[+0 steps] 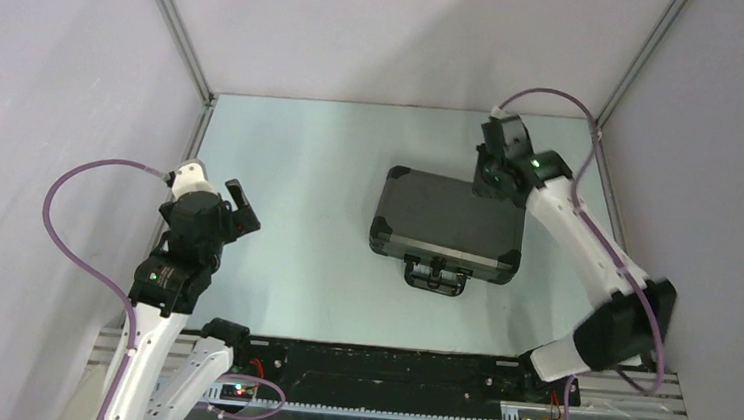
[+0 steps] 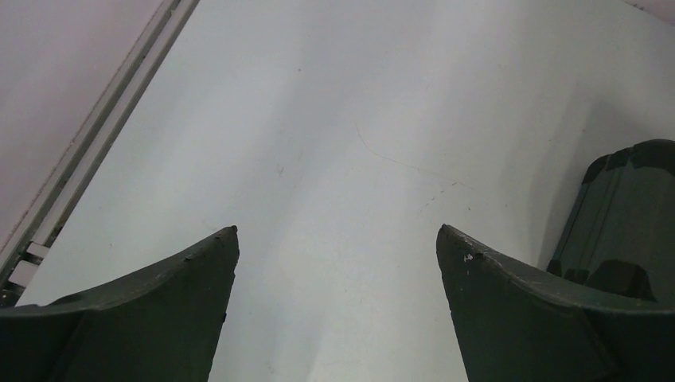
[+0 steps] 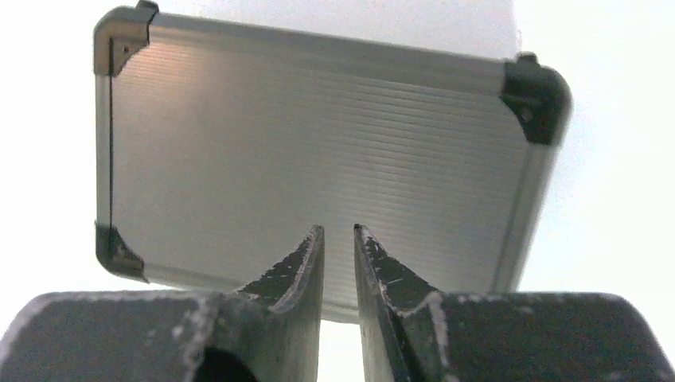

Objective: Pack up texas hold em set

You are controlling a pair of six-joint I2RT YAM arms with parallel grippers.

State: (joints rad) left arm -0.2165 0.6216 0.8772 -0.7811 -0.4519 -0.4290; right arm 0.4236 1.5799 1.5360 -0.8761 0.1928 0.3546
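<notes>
The texas hold em set shows only as its case [image 1: 444, 219], shut and lying flat on the table with its handle [image 1: 434, 275] toward the arms. In the right wrist view the ribbed lid [image 3: 318, 135] takes up the middle of the frame. My right gripper [image 1: 491, 186] hangs over the case's far right edge; its jaws [image 3: 338, 228] stand a narrow gap apart with nothing between them. My left gripper [image 1: 241, 210] is well to the left of the case, wide open [image 2: 337, 231] over bare table, with one corner of the case [image 2: 629, 207] at the right edge of its view. Chips, cards and marker are hidden.
Grey walls with metal frame rails [image 1: 174, 24] enclose the pale table [image 1: 291, 174] on three sides. A rail [image 2: 87, 151] runs along the table's left edge near my left gripper. The arm bases and a black bar [image 1: 385, 372] sit at the near edge.
</notes>
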